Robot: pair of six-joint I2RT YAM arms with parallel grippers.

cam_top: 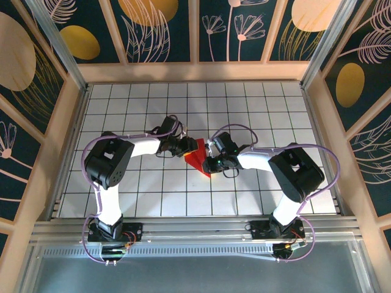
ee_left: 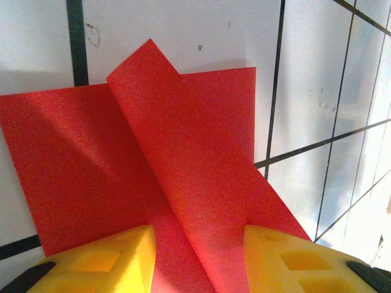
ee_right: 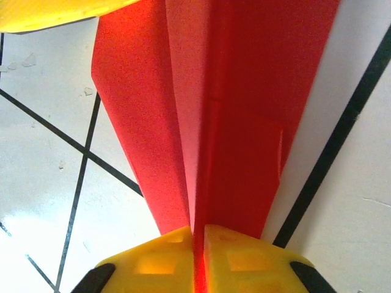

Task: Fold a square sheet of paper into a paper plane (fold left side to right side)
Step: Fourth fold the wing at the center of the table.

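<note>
Mid-fold: two hands meet at the red paper [cam_top: 197, 157] in the middle of the table [cam_top: 244, 110].

Nearest, the right hand [ee_right: 198, 235] is opening on the paper's raised centre crease, its pads slightly apart around the fold. Just beyond, the left hand [ee_left: 198, 238] stands with its jaws apart, and a lifted flap runs loose between them. The paper lies partly folded and is not yet a dart. The next move likely calls for moving the right hand back along the crease and pinching it again.
</note>
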